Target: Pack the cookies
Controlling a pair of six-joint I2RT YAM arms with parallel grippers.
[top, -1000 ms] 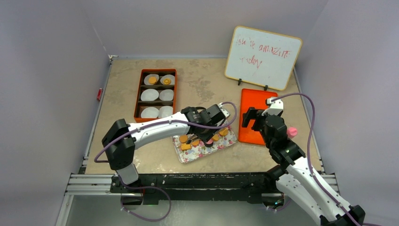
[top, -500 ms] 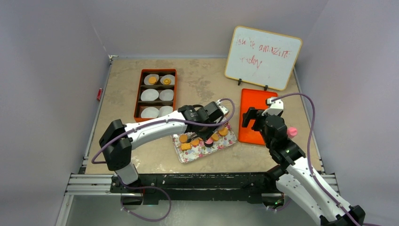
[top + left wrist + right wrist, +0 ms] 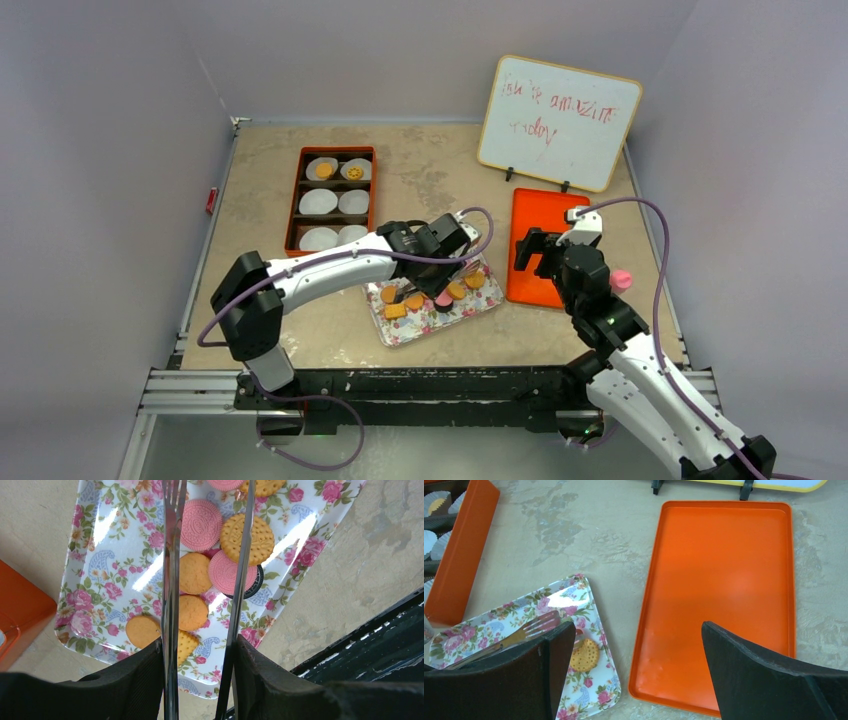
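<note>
Several cookies [image 3: 432,296], round tan and pink ones, one square and one dark, lie on a floral tray [image 3: 415,326]. In the left wrist view they show as pink [image 3: 201,525] and tan [image 3: 247,539] rounds on the tray [image 3: 115,565]. My left gripper [image 3: 443,262] [image 3: 200,650] is shut on metal fork-tipped tongs [image 3: 170,555], whose blades reach over the cookies. Two more cookies [image 3: 324,170] sit in the back cups of the orange box [image 3: 331,200]. My right gripper [image 3: 530,255] [image 3: 639,630] is open and empty, above the left edge of the orange lid [image 3: 724,580].
The orange box holds white paper cups [image 3: 318,203] in two columns. A whiteboard [image 3: 558,120] stands at the back right, behind the flat orange lid [image 3: 535,215]. One tan cookie [image 3: 585,655] and the tongs' fork tip [image 3: 541,622] show in the right wrist view.
My left gripper has barely moved, with the tongs over the floral tray. The right arm has not moved.
</note>
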